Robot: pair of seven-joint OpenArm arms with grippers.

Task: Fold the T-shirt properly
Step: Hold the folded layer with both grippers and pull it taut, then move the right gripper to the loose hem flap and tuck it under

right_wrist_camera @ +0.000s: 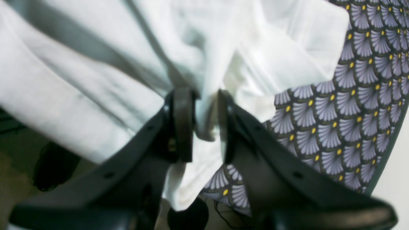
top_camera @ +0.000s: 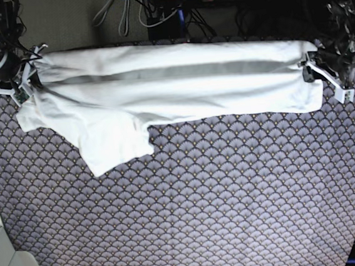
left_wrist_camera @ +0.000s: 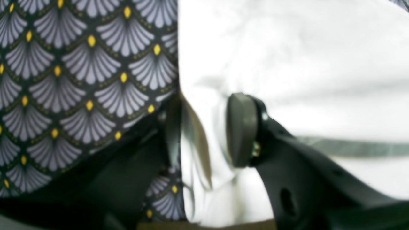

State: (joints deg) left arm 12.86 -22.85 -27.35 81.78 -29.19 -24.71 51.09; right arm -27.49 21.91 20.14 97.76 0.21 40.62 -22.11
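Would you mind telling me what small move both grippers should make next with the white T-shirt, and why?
Probably lift both grippers straight up, clear of the cloth. The plain white soft-fabric T-shirt already lies folded lengthwise on the fan-patterned tablecloth, and the jaws of the left gripper and right gripper stand apart, cloth loose between them, so dragging sideways might undo the fold.

White T-shirt (left_wrist_camera: pixel 287 64) edge between parted fingers (left_wrist_camera: pixel 241 127) — fan-patterned cloth (left_wrist_camera: pixel 80 80) beside.
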